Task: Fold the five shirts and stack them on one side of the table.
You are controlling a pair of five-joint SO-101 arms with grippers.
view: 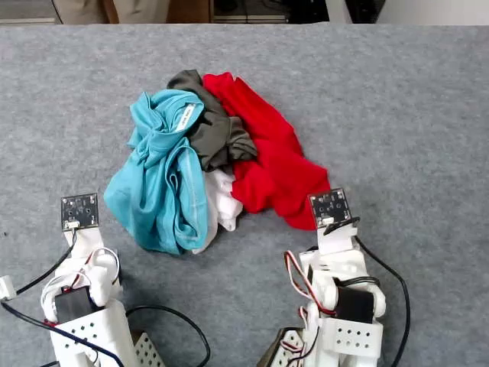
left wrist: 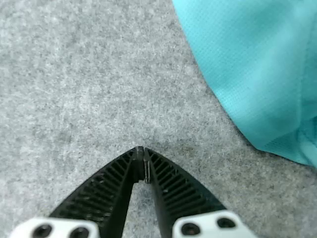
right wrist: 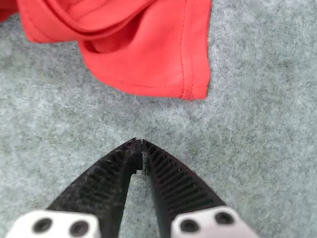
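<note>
A heap of shirts lies mid-table in the high view: a teal shirt [view: 162,176] on the left, a dark grey shirt [view: 212,130] on top, a red shirt [view: 267,153] on the right and a white shirt [view: 221,200] tucked beneath. My left gripper [left wrist: 140,151] is shut and holds nothing, hovering over bare felt just short of the teal shirt [left wrist: 257,64]. My right gripper [right wrist: 138,145] is also shut with nothing in it, a little short of the hem of the red shirt [right wrist: 143,54]. Both arms sit at the near edge, the left arm [view: 80,252] and the right arm [view: 336,260].
Grey felt table [view: 412,115] stretches wide to the left and right of the heap. Cables [view: 176,317] trail by the arm bases at the near edge. Furniture and a person's legs stand beyond the far edge.
</note>
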